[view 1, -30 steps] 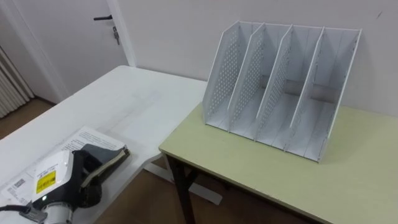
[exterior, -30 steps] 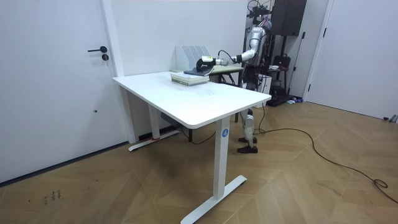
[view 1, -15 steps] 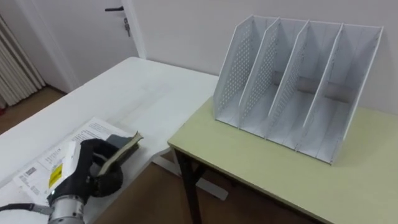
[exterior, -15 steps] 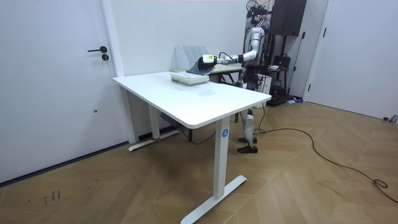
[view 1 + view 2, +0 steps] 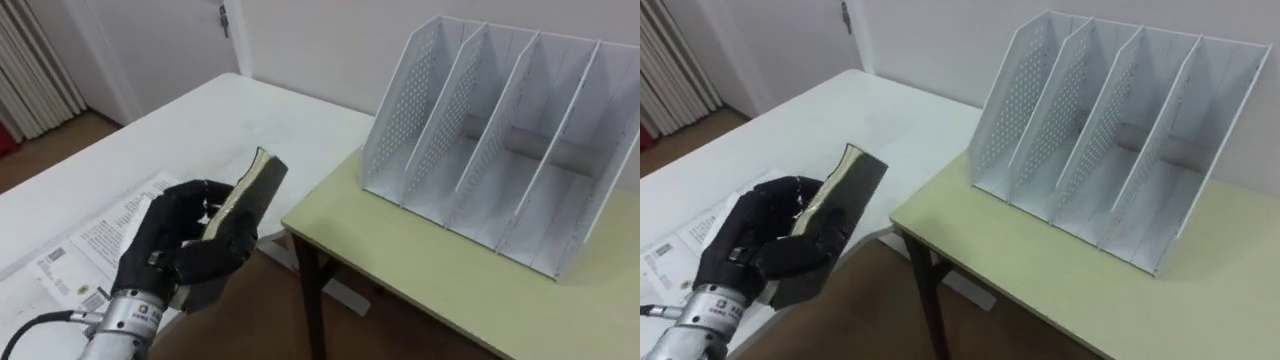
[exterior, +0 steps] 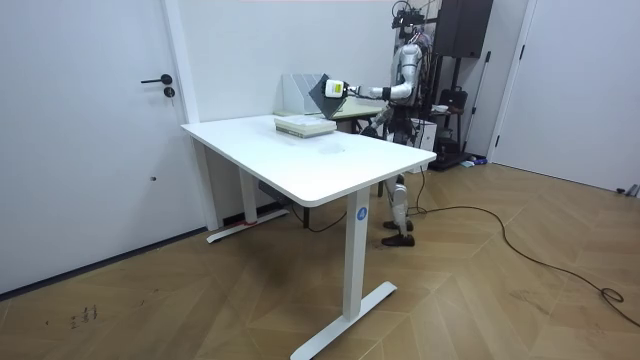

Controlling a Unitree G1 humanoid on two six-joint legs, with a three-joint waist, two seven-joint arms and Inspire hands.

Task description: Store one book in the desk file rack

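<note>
The printed sheets [image 5: 105, 218] on the white table [image 5: 225, 120] carry lines of text and small barcode-like labels, all too small to read. The robot's left hand [image 5: 185, 245], in a black glove, reaches in from the lower left with its fingers and thumb curled round a dark-covered book [image 5: 256, 184]. The book is held off the table, tilted with its pale page edge facing up, over the gap between the white table and the pale green desk [image 5: 430, 290]. On that desk, against the wall, stands the white perforated file rack [image 5: 500, 150], well apart from the book. In the room view the robot stands behind the white table, arm stretched toward the room view's left. A white door [image 6: 85, 130] and a wooden floor [image 6: 500, 290] surround the tables.
</note>
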